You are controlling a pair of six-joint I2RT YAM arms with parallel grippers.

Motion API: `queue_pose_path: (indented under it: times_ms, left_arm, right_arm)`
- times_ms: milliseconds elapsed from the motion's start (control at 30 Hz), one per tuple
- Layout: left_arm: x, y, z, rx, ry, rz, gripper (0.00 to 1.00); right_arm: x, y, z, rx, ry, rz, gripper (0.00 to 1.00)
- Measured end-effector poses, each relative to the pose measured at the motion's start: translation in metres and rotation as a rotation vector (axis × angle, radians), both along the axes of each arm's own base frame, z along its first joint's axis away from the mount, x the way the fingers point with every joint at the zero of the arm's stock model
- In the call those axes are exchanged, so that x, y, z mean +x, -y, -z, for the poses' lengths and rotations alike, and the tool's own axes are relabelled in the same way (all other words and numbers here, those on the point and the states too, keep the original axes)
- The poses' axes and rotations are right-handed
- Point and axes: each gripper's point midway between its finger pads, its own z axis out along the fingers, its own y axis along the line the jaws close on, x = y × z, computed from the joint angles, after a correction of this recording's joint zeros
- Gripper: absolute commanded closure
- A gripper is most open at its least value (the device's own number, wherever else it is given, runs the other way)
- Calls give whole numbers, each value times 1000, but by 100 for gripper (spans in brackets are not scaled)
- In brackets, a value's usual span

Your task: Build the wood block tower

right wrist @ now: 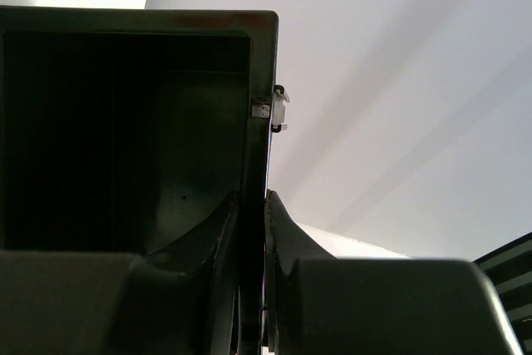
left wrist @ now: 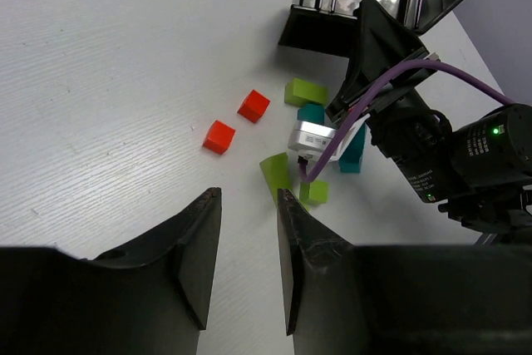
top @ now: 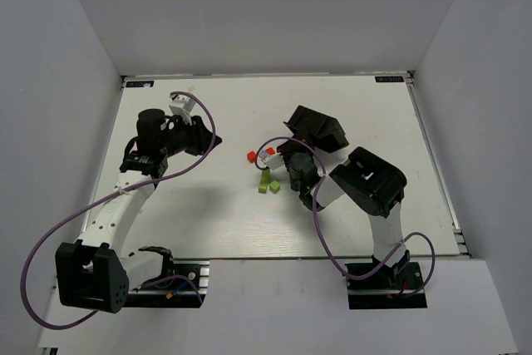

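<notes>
Right gripper (right wrist: 253, 195): jaws together on one wall of the bin (top: 317, 126), a finger on each face of the wall, the hollow dark inside on the left in the wrist view. Bin sits tipped, not level; whether it clears the table (top: 208, 222) I cannot tell

Left gripper (left wrist: 248, 197): fingers (left wrist: 199, 247) apart, nothing between them, bare table showing through the gap. It hangs well left of the bin, pointed toward it

Blocks (top: 266, 174): loose on the table just left of the bin and a little nearer the arm bases, between the bin and the left gripper. No stack among those in view
- two red cubes (left wrist: 237, 122), side by side but apart, farthest from the bin on its left
- green bar (left wrist: 305, 91), closest to the bin
- teal pieces (left wrist: 353, 154), beside the green bar, partly hidden by the right arm (left wrist: 449, 155) and its cable
- green bar (left wrist: 275, 176) and green cube (left wrist: 314, 192), just beside each other, farthest from the bin toward the bases
</notes>
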Motion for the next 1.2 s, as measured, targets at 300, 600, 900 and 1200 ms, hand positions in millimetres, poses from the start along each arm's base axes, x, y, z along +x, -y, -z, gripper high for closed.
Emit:
queue_pose_path:
  times_ms: [300,600,900,1200]
  left_arm:
    - [-1,0,3,6,-11,0,41]
    - [2,1,17,9,-55,6,34]
    - [4,2,27,16,-85,13,33]
    - [3,4,24,9,-81,28,32]
  right_arm:
    - [17,28,-24,49,33,85,100]
    - [43,154,-88,718,108,378,100]
    - [76,190,-78,1266,-137,514,100]
    - [62,212,36,1521,-537,820,100]
